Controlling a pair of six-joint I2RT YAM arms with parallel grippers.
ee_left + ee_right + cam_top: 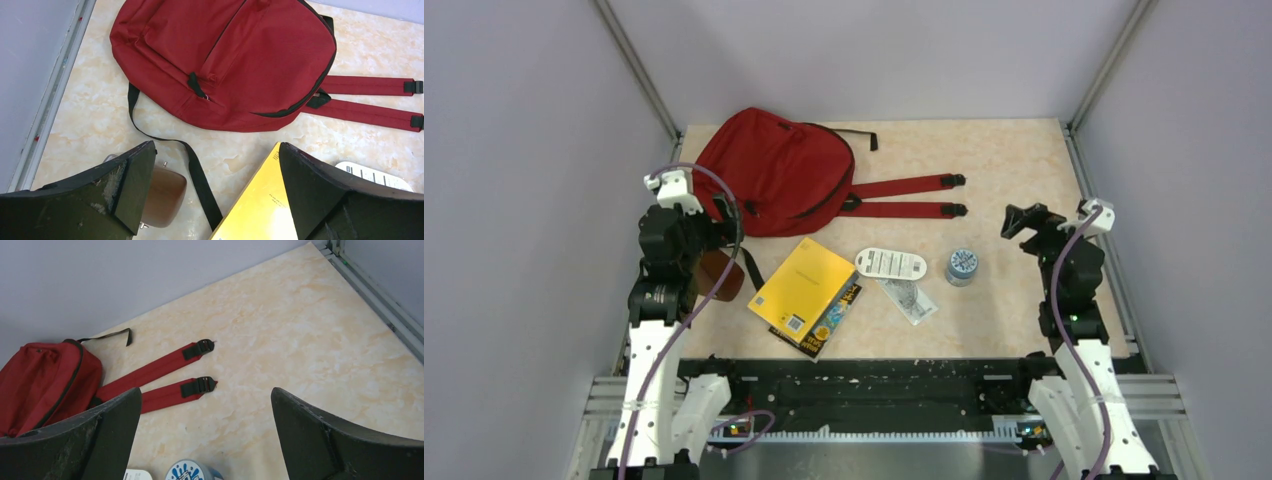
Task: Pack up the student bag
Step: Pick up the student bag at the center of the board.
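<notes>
The red student bag (774, 172) lies flat at the back left of the table, zippers shut, its two red straps (904, 196) stretched to the right. It also shows in the left wrist view (225, 60) and the right wrist view (42, 382). My left gripper (724, 222) is open and empty, just in front of the bag's near left edge; in its own view (215, 192) it hangs over a black strap (197, 175). My right gripper (1024, 220) is open and empty at the right, apart from everything, seen in its own view (206, 435).
A yellow book (802, 290) lies in front of the bag. A brown pouch (721, 272) sits by the left arm. A white oval case (890, 264), a small packet (911, 300) and a blue-lidded jar (962, 266) lie mid-table. Metal rails edge the table.
</notes>
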